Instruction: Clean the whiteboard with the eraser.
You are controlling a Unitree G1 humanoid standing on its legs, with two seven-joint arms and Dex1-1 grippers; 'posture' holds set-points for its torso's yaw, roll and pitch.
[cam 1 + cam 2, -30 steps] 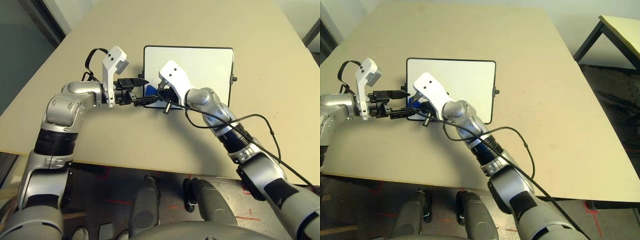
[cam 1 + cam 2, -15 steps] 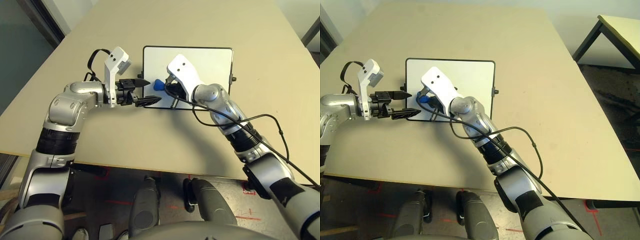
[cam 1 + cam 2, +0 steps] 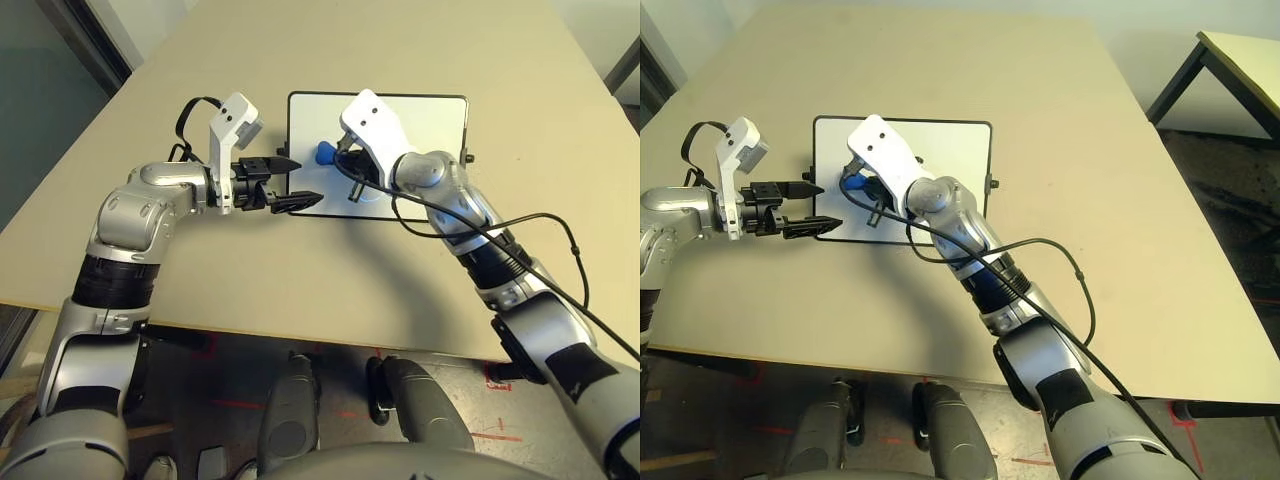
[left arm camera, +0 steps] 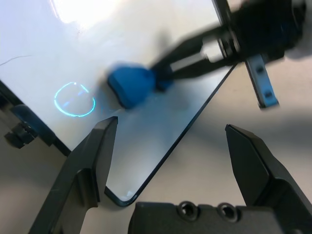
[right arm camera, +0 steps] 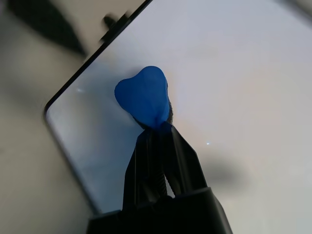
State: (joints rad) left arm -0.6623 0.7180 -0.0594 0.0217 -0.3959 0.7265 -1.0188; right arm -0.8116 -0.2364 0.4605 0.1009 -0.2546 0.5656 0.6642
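R arm's black tapered fingers (image 5: 183,158) pinch waisted blue block eraser (image 5: 146,95), its free end ahead of the tips, over black-framed white whiteboard (image 3: 950,165), inboard of its L edge. L arm's black fingers (image 4: 100,161) wide, empty, at that edge. Open bench (image 3: 230,280) btwn board & near edge.

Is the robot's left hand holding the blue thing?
No; the left gripper stands open with nothing between its fingers, and the right gripper is pinching the blue eraser.
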